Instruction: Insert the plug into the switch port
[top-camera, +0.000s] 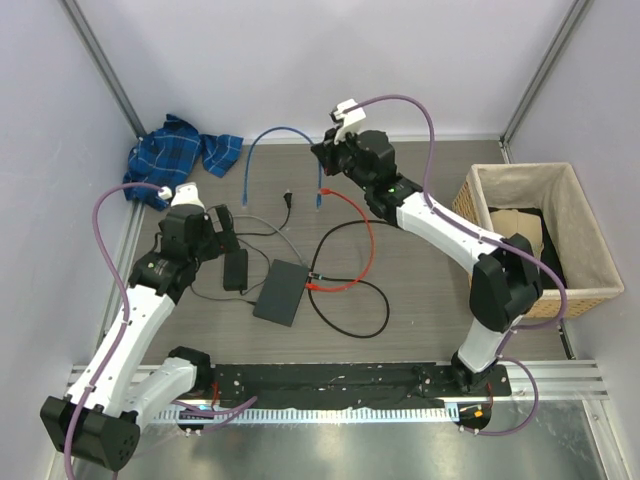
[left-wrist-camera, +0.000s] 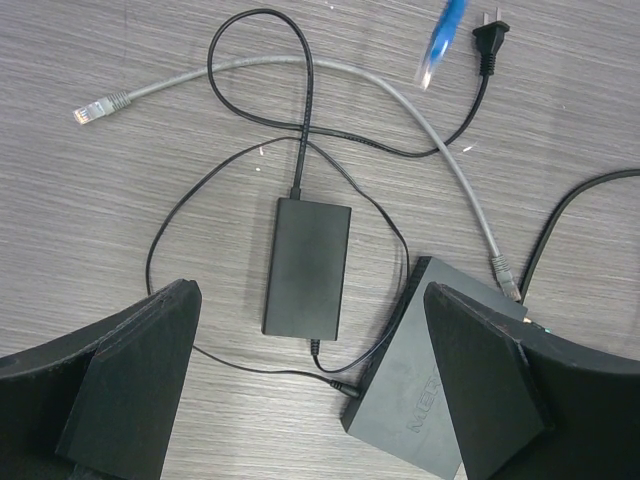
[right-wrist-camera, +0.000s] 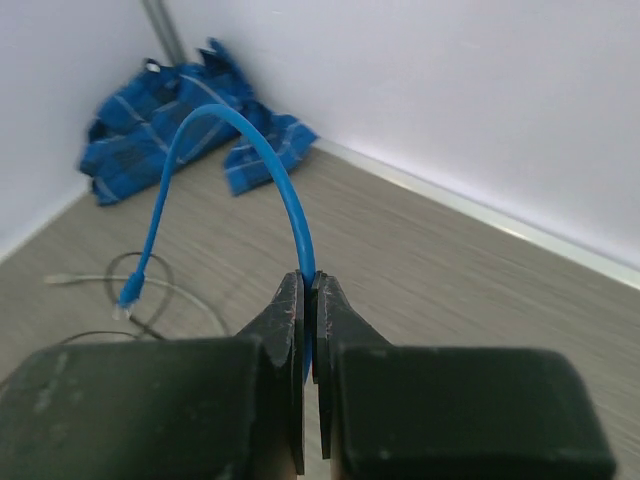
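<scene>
The switch (top-camera: 281, 291) is a flat dark grey box on the table; it also shows in the left wrist view (left-wrist-camera: 415, 385), where its edge sockets take a thin black cord and a grey cable. My right gripper (top-camera: 322, 165) is shut on a blue network cable (top-camera: 285, 131) and holds it above the table behind the switch. In the right wrist view the jaws (right-wrist-camera: 310, 285) pinch the cable (right-wrist-camera: 270, 160), and its free plug (right-wrist-camera: 128, 296) hangs down. My left gripper (top-camera: 222, 225) is open and empty above the black adapter brick (left-wrist-camera: 307, 265).
A grey network cable (left-wrist-camera: 100, 103) lies loose, its other end at the switch. A black mains plug (left-wrist-camera: 490, 35), a red cable (top-camera: 367, 235) and a black cable loop (top-camera: 350, 312) lie around the switch. A blue cloth (top-camera: 180, 150) lies far left and a basket (top-camera: 590, 250) stands at the right.
</scene>
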